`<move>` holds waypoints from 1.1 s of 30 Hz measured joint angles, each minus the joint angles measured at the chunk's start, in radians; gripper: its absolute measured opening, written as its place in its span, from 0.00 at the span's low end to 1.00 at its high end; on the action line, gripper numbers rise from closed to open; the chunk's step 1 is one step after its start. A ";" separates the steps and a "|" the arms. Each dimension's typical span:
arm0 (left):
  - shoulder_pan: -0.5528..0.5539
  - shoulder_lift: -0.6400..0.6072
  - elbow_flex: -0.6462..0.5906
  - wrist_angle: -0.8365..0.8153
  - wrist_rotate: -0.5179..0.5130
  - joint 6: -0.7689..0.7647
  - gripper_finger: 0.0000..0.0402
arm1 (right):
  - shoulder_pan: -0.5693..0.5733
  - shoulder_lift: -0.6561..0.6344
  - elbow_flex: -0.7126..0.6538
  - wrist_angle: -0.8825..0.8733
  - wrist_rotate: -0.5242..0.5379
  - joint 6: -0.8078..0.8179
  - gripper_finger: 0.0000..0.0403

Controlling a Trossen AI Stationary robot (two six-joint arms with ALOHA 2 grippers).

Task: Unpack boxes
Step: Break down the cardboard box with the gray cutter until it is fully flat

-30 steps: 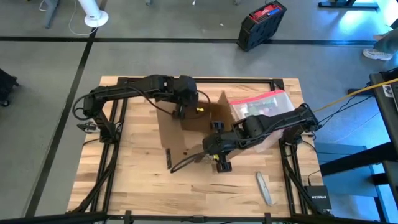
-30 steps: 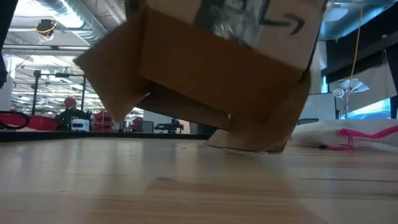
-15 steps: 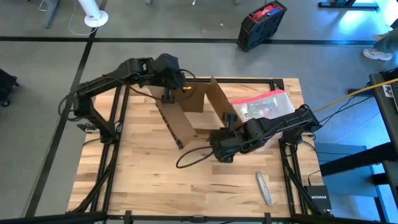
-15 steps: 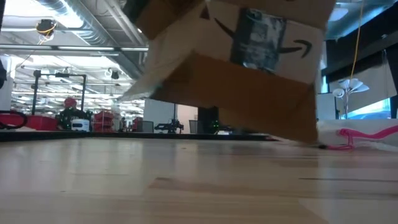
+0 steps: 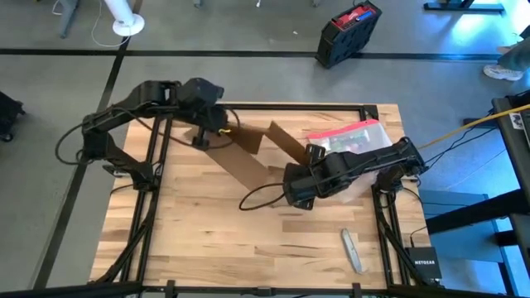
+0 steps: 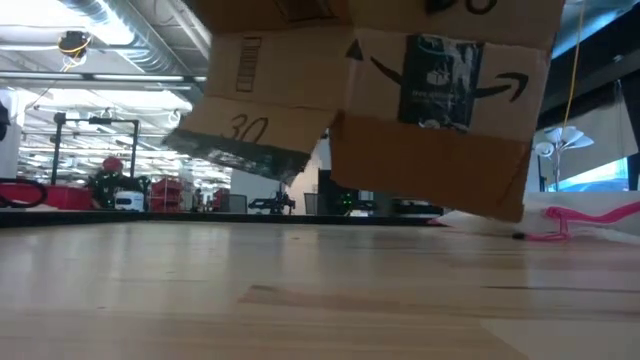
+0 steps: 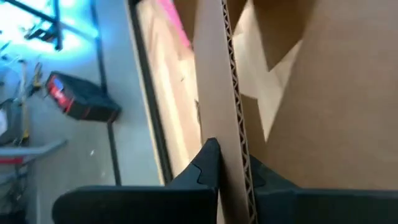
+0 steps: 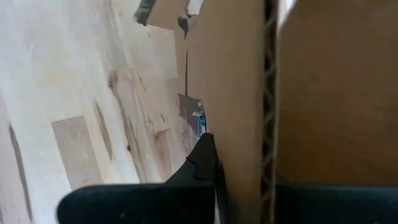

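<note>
While both arms are reaching over the wooden table (image 5: 182, 240), the cardboard box (image 5: 248, 157) is hanging between them, lifted clear of the boards. The left gripper (image 7: 231, 171) is pinching one corrugated wall at the far left side, fingers clamped on it. The right gripper (image 8: 239, 168) is clamping another wall near the middle, just beside the clear pouch (image 5: 352, 139).

Industrial workshop or lab: grey concrete floor (image 5: 248, 33), exposed ceiling ducting (image 6: 95, 20), equipment racks (image 6: 95, 160) beyond the wooden table (image 5: 190, 240).
</note>
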 joint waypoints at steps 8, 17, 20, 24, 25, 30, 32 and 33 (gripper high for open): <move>-0.083 0.000 -0.011 -0.111 0.099 0.031 0.00 | -0.043 0.000 -0.075 0.010 -0.064 0.011 0.01; -0.124 0.003 -0.082 -0.141 0.149 0.007 0.00 | -0.050 -0.003 -0.110 0.106 -0.087 0.001 0.21; -0.135 0.004 -0.097 -0.144 0.142 -0.002 0.00 | -0.050 -0.011 -0.110 0.088 -0.080 0.028 0.31; -0.153 0.003 -0.097 -0.150 0.136 -0.003 0.00 | -0.024 -0.026 -0.096 0.101 -0.061 0.019 0.39; -0.158 0.003 -0.097 -0.153 0.135 0.000 0.00 | -0.013 -0.032 -0.079 0.113 -0.043 0.007 0.39; -0.184 0.003 -0.097 -0.168 0.135 0.014 0.00 | 0.036 -0.081 0.035 0.118 0.023 -0.007 0.40; -0.195 0.003 -0.098 -0.168 0.138 0.031 0.00 | 0.035 -0.092 0.074 0.117 0.034 0.000 0.40; -0.202 0.003 -0.098 -0.168 0.139 0.041 0.00 | 0.035 -0.092 0.091 0.115 0.033 0.008 0.40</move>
